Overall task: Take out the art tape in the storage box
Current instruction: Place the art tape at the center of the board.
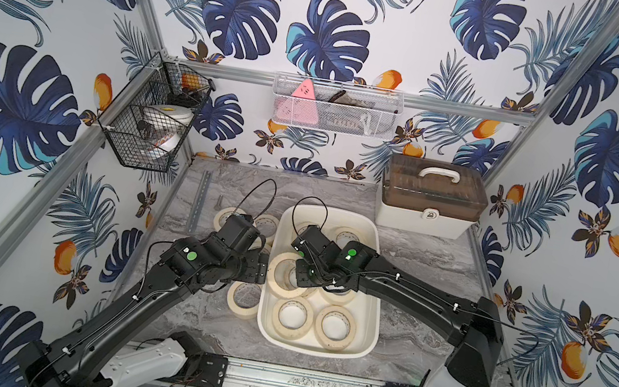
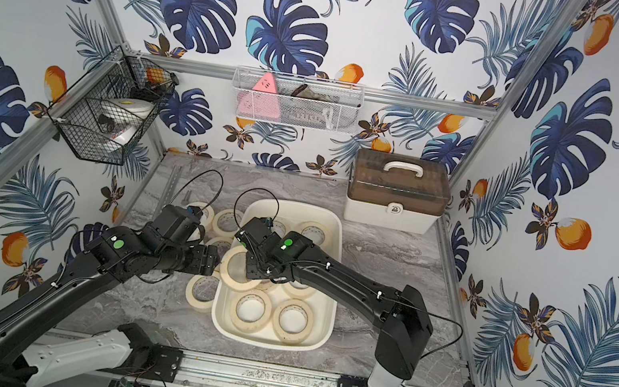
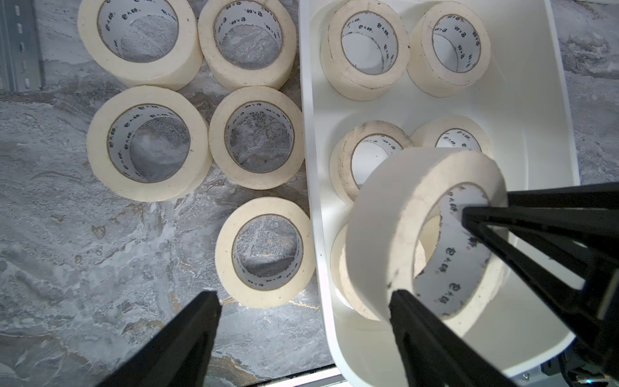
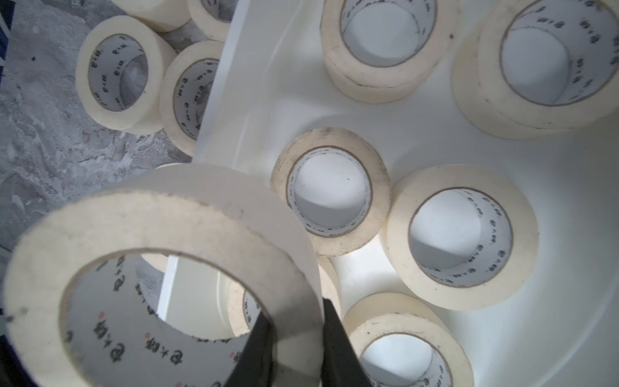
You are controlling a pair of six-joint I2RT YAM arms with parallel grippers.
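The storage box point(image 1: 371, 330) is a cream-white tub in mid table, with several art tape rolls point(image 1: 335, 327) lying flat inside. Several more rolls point(image 1: 243, 297) lie on the marble to its left. My right gripper point(image 4: 298, 321) is shut on the wall of one roll point(image 4: 167, 214), one finger inside the hole and one outside. That roll point(image 1: 283, 274) hangs tilted above the box's left rim. My left gripper point(image 3: 304, 296) stands open just left of it, straddling the rim point(image 3: 313, 187). One of its fingers point(image 3: 412, 321) is close against the held roll point(image 3: 378, 217).
A brown-lidded case with a white handle point(image 1: 431, 197) stands at the back right. A black wire basket point(image 1: 152, 115) hangs on the left wall and a white mesh basket point(image 1: 334, 106) on the back wall. A metal rail point(image 1: 201, 194) lies at the table's far left.
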